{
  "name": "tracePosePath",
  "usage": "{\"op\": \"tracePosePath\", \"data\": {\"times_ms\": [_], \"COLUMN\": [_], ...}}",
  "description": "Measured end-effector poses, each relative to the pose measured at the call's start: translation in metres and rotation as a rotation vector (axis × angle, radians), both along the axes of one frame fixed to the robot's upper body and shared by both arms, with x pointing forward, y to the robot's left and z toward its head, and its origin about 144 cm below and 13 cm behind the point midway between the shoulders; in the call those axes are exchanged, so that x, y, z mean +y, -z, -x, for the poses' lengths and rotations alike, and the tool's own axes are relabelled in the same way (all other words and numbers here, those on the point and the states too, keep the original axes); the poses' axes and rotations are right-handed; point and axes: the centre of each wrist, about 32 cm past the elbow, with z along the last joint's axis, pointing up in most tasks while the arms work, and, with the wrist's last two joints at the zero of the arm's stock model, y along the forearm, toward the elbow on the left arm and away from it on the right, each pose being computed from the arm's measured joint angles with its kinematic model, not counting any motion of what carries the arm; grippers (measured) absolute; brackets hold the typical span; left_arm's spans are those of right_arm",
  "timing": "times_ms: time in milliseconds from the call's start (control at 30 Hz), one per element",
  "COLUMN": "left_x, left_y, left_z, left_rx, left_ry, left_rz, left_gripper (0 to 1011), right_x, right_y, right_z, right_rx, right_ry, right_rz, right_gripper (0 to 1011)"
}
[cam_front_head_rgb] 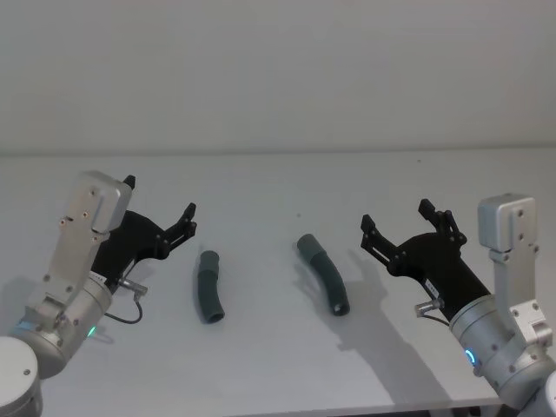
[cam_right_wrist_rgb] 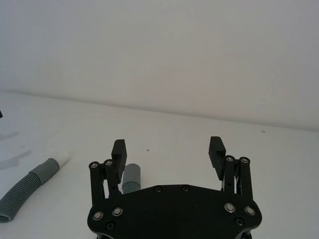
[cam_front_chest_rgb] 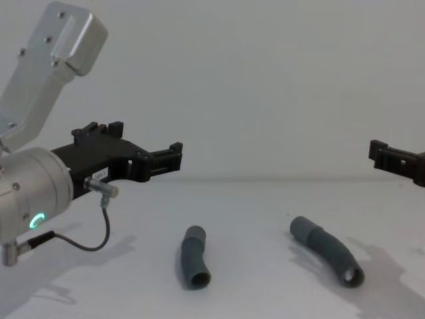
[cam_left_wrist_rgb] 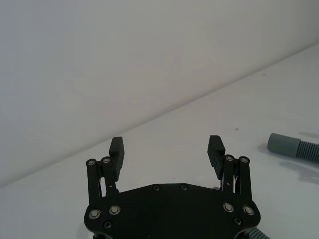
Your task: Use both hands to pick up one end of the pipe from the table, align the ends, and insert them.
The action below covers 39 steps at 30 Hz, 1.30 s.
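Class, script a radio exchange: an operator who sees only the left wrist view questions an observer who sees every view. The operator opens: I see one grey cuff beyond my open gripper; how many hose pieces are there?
Observer: Two. The left hose piece and the right hose piece lie apart on the table, neither held.
Operator: And the other arm?
Observer: The right gripper hovers open to the right of the right hose piece, much as the left gripper hovers to the left of the left one.
Operator: Which end is hollow?
Observer: The right hose piece's end nearer the robot is an open socket.
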Motion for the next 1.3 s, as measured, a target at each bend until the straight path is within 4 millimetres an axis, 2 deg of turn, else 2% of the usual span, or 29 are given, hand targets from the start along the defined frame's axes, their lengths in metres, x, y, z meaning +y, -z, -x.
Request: {"op": "tracePosePath", "data": {"times_ms": [1300], "left_x": [0.0], "left_y": [0.0], "left_z": [0.0], "left_rx": [0.0], "left_ry": [0.0], "left_rz": [0.0], "left_gripper": [1001], "right_x": [0.0001], "right_y": [-0.0002], "right_z": [0.0001], "right_rx": [0.001], "right_ry": [-0.002], "right_rz": [0.003], "right_gripper": [1004]}}
